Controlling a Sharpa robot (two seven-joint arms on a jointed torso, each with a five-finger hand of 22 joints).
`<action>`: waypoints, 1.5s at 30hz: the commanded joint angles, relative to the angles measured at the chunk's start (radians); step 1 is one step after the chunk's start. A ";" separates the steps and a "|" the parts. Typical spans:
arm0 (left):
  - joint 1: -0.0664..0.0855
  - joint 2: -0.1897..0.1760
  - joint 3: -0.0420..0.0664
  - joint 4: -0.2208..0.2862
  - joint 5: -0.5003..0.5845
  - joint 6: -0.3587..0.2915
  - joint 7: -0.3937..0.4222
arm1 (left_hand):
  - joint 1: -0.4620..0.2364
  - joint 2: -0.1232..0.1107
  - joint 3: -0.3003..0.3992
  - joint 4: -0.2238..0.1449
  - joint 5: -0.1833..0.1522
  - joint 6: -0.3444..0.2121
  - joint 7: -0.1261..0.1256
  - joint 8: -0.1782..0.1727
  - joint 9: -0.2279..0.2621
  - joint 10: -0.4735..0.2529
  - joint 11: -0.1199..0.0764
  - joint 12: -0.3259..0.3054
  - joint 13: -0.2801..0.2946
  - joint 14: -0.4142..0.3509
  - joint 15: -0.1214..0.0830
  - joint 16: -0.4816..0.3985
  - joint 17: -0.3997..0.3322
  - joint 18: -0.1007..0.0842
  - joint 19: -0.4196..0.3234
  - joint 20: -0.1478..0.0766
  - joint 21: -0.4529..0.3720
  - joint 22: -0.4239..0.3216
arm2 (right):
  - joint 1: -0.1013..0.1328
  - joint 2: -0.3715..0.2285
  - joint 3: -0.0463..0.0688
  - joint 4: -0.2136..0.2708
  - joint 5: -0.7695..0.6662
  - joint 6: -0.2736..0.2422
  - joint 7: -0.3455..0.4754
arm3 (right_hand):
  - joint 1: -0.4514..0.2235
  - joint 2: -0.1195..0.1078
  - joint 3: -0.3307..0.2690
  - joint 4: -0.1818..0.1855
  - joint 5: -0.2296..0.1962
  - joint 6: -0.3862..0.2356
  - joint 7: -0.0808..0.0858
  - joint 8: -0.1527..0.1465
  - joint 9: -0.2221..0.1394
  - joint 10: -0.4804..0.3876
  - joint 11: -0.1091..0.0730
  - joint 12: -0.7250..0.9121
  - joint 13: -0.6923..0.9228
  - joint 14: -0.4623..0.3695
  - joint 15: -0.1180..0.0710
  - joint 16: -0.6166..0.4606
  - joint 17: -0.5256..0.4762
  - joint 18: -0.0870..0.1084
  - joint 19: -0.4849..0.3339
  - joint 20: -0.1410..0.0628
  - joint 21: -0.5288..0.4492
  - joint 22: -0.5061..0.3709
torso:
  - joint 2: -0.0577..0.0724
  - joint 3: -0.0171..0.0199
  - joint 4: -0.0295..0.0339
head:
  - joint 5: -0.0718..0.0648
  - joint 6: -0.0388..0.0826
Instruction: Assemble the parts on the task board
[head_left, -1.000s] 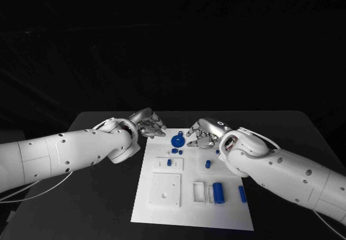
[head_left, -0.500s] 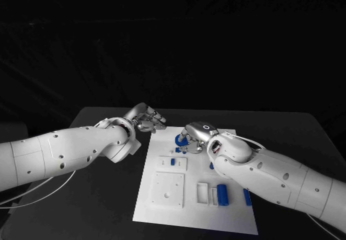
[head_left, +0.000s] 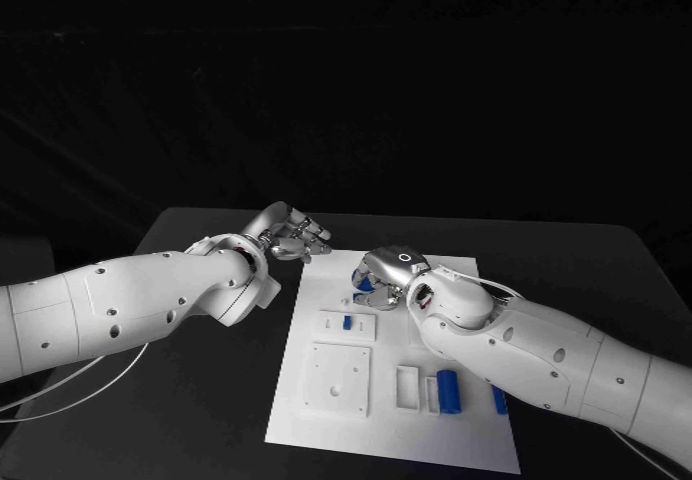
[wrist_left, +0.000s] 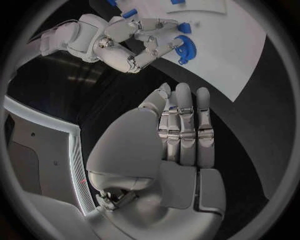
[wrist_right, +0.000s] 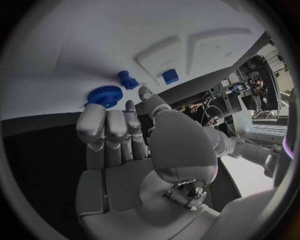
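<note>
The robot's left hand (head_left: 293, 238) hangs over the black worktop (head_left: 202, 395) just off the task board's (head_left: 339, 425) far left corner, fingers (wrist_left: 181, 125) curled, side by side and holding nothing. On the board itself, a raised white plate (head_left: 336, 380) sits near the middle, with a blue cylinder (head_left: 447, 388) lying to its right. At the board's far end the right hand (head_left: 382, 278) reaches down, its fingers (wrist_right: 107, 125) slightly curled and empty, their tips just beside a blue gear (wrist_right: 104, 95) resting flat on the board. A smaller blue part (wrist_right: 128, 80) lies just beside the gear, and a blue block (wrist_right: 170, 76) sits in a white holder further along.
</note>
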 joint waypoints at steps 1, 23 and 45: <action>0.004 -0.001 0.001 0.005 0.019 -0.013 0.019 | -0.002 0.006 0.000 -0.006 0.006 0.007 0.003 -0.003 -0.001 -0.005 0.002 -0.002 -0.001 0.007 0.000 -0.005 0.002 0.007 0.008 0.001 -0.006 0.001 | 0.000 -0.005 -0.001 0.005 -0.037 0.020 -0.023 | 0.000 -0.016 0.000 0.009 0.000 0.007 0.001 -0.004 -0.001 0.012 0.000 0.002 0.003 0.010 0.000 0.004 0.003 -0.014 0.023 -0.009 0.009 0.123 | 0.006 -0.0024 0.0018 | -0.001 -0.001; 0.006 -0.009 0.001 0.001 0.020 -0.010 0.014 | -0.002 0.005 -0.001 -0.006 0.005 0.002 0.004 -0.004 -0.002 -0.009 0.003 -0.002 -0.001 0.005 0.001 -0.009 0.004 0.007 0.007 0.002 -0.010 0.005 | 0.000 -0.038 -0.002 0.065 -0.044 0.027 -0.034 | 0.004 -0.024 0.012 0.033 0.011 0.016 -0.001 -0.004 -0.001 0.016 -0.003 0.000 0.010 0.013 -0.001 0.003 0.009 -0.014 0.022 -0.010 0.018 0.123 | 0.009 -0.0037 0.0000 | 0.001 -0.005; 0.006 -0.008 0.001 0.003 0.025 0.000 0.013 | -0.003 0.004 -0.002 -0.005 0.004 -0.003 0.006 -0.004 -0.002 -0.014 0.006 -0.002 -0.001 0.002 0.003 -0.013 0.007 0.007 0.004 0.004 -0.012 0.007 | 0.000 -0.023 -0.020 0.037 -0.040 0.054 -0.035 | -0.001 -0.024 0.018 0.036 0.004 0.015 -0.001 -0.004 -0.001 0.013 -0.002 -0.004 0.011 0.012 -0.001 0.000 0.010 -0.014 0.020 -0.011 0.014 0.122 | 0.013 -0.0051 0.0016 | -0.005 -0.008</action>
